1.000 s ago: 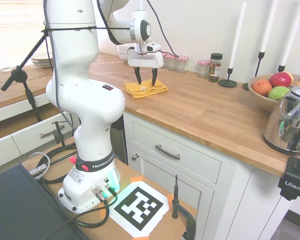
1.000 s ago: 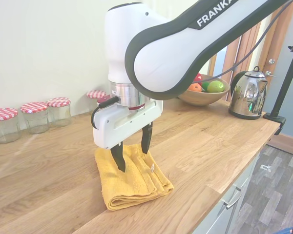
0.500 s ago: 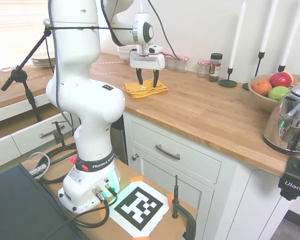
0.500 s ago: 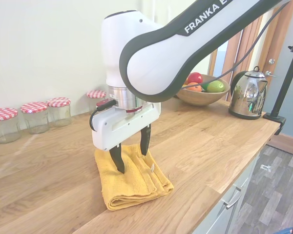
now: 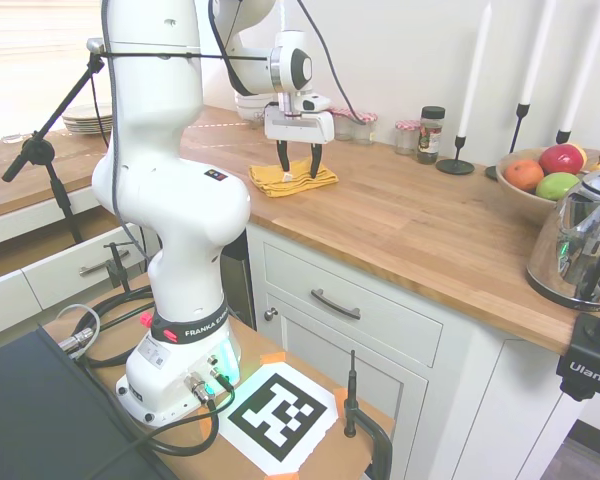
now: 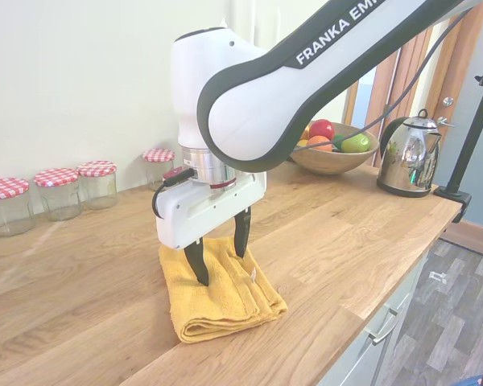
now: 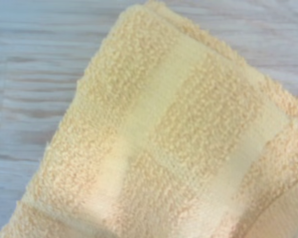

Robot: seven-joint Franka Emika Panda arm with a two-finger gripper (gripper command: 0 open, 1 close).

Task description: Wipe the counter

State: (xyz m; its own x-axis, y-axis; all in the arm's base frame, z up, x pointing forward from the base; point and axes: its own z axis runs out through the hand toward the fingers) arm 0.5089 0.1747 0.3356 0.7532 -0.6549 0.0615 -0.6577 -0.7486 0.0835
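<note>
- The counter (image 5: 410, 225) ran as a long warm-brown butcher-block top over white panelled cabinets (image 5: 350, 330) with metal bar handles (image 5: 336, 304).
- A folded yellow cloth (image 6: 221, 291) lay flat on the counter close to its front edge; in the first exterior view it sat at about 10 o'clock from the counter's middle (image 5: 292, 177).
- The gripper (image 6: 220, 256) pointed straight down over the cloth, its two dark fingers (image 6: 197, 264) spread apart, with nothing between them.
- The fingertips stood at the cloth's upper surface or just above it; whether they touched the fabric could not be told.
- In the wrist view the cloth (image 7: 164, 144) filled most of the picture, a terry weave with paler bands, and pale wood grain of the counter (image 7: 35, 74) showed beside it.
- Four glass jars with red-checked lids (image 6: 60, 191) stood by the wall, at about 10 o'clock from the cloth in the second exterior view.
- A wooden bowl of fruit (image 6: 335, 153) and a shiny kettle (image 6: 410, 157) stood well apart from the cloth, at about 2 o'clock in that view.
- Black candlesticks with white candles (image 5: 458, 150) and a dark-lidded spice jar (image 5: 431, 135) stood along the wall.
</note>
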